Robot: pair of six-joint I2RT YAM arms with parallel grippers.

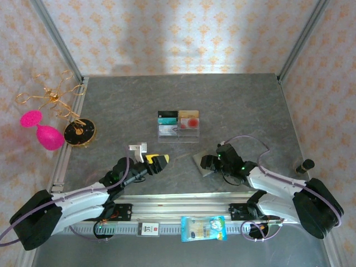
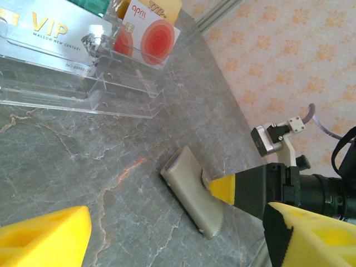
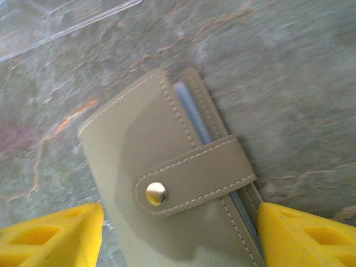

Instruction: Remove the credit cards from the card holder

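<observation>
"Card holder: where is it, and how does it look?"

"I see it flat on the grey table before my right arm, closed: grey-tan, pale stitching, strap fastened by a round metal snap, pale blue edge between the flaps. My right gripper stands wide, a yellow finger either side of it. Left gripper wide too, holding nothing."

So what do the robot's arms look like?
Both arms are silvery white with chunky black joints. The left arm and right arm each trail a thin lilac cable. The fingers are bright yellow wedges with triangle cut-outs. A tiny green light glows on the right arm.
</observation>
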